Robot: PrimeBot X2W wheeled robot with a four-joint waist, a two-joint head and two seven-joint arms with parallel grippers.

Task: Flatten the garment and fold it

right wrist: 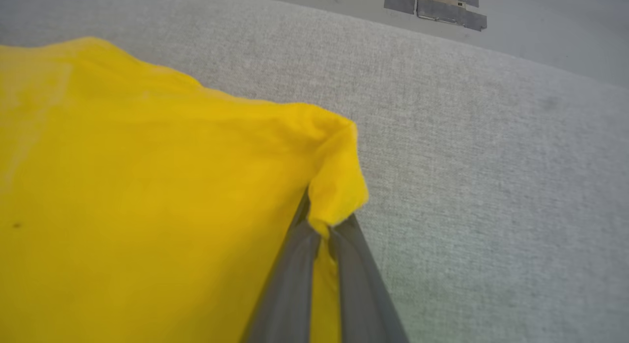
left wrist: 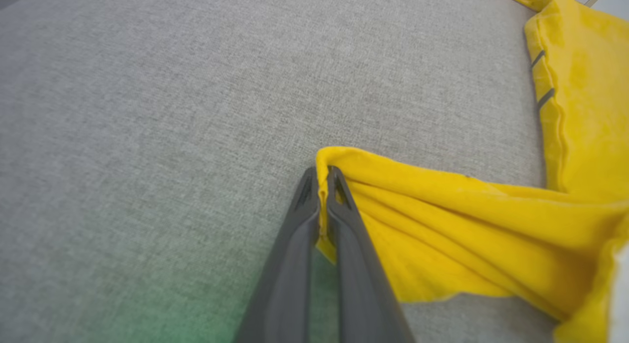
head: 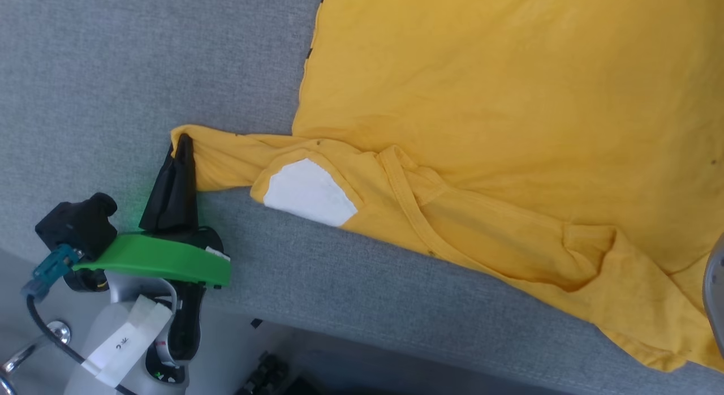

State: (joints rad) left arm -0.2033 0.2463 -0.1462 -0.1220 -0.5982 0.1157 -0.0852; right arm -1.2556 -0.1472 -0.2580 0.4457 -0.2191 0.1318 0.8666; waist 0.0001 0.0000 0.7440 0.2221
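Observation:
The garment (head: 481, 101), a bright yellow T-shirt with a white patch (head: 308, 192) near its collar, lies spread on the grey padded table (head: 113, 72). My left gripper (head: 184, 140) is shut on the tip of a sleeve at the shirt's left corner; in the left wrist view the yellow cloth (left wrist: 442, 225) is pinched between its fingers (left wrist: 322, 178). In the right wrist view my right gripper (right wrist: 324, 225) is shut on another corner of the garment (right wrist: 147, 185), the cloth bunching over its fingertips. At the head view's right edge a pale part of the right arm (head: 714, 287) shows.
The table's near edge (head: 339, 321) runs diagonally across the head view, with floor and dark gear (head: 266, 372) below it. Bare grey surface lies left of the shirt. In the right wrist view, tape strips (right wrist: 432, 4) lie on the floor beyond the table's far edge.

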